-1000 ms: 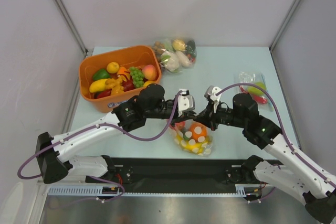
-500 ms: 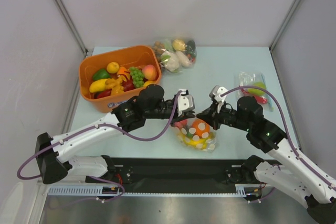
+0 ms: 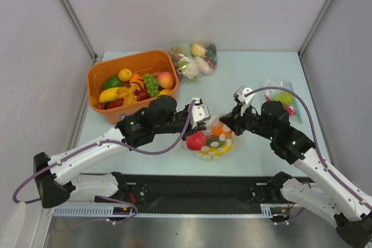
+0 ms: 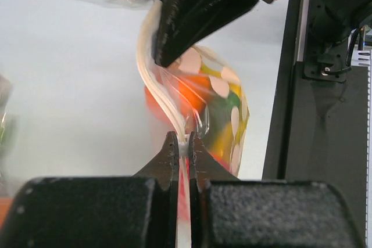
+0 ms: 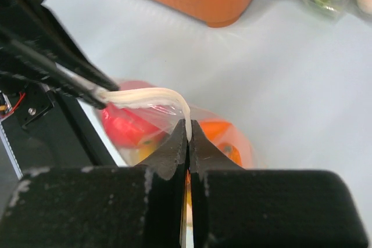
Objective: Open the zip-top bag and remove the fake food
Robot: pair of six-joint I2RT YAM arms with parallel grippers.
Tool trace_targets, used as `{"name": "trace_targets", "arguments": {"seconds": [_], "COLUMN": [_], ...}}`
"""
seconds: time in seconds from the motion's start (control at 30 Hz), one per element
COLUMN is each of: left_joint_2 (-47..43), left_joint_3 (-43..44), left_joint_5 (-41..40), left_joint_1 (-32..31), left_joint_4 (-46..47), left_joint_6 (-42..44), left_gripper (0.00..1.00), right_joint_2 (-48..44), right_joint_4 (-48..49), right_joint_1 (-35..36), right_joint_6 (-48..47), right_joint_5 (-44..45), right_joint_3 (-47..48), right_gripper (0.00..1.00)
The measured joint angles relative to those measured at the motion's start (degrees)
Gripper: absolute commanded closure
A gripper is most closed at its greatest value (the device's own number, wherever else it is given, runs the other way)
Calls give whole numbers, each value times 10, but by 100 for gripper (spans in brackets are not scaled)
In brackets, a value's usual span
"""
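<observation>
The clear plastic zip-top bag (image 3: 213,142) is hanging from the two grippers above the tabletop, near the middle of its near edge, bulging with glossy fake food (image 3: 196,141): a red round piece, an orange one and yellow bits, with pale round dots printed on the bag. Its white zip strip (image 4: 144,68) is arching between the two grippers. The left gripper (image 4: 183,146) is pinching the strip with jaws almost touching; the right gripper (image 5: 188,132) is clamping it likewise. The pale blue tabletop (image 3: 250,79) is carrying an orange plastic bin (image 3: 133,61) of toy fruit at its far left corner, and plain grey walls (image 3: 192,4) are enclosing it.
</observation>
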Motion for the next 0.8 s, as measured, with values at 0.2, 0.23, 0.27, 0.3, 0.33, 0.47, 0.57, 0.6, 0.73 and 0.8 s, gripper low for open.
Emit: {"name": "trace_targets", "arguments": {"seconds": [0.2, 0.23, 0.27, 0.3, 0.33, 0.47, 0.57, 0.6, 0.73, 0.8], "left_joint_2": [-23, -28, -35, -44, -54, -85, -90, -90, -90, -90], "left_joint_3": [0, -2, -8, -15, -25, -64, -79, -83, -92, -93], "left_joint_5": [-23, -26, -28, -29, -29, -28, -22, -19, -12, -11], "left_joint_1": [4, 5, 6, 7, 8, 21, 36, 41, 49, 49], "left_joint_4": [-31, -32, -32, -32, -33, -29, -27, -25, -22, -22], "left_joint_6": [-9, -9, -9, -10, -13, -19, -24, -25, -30, -32], "left_gripper": [100, 100, 100, 100, 100, 100, 100, 100, 100, 100], "right_joint_2": [59, 71, 83, 94, 106, 156, 188, 198, 237, 253], "right_joint_4": [21, 24, 29, 32, 36, 47, 57, 60, 68, 72], "right_joint_1": [-32, -37, -43, -49, -56, -80, -93, -97, -108, -113], "right_joint_6": [23, 25, 27, 28, 29, 34, 36, 36, 37, 37], "right_joint_5": [2, 2, 2, 2, 3, 10, 20, 23, 30, 33], "right_joint_3": [21, 26, 31, 36, 42, 64, 74, 77, 93, 100], "right_gripper": [100, 100, 100, 100, 100, 100, 100, 100, 100, 100]}}
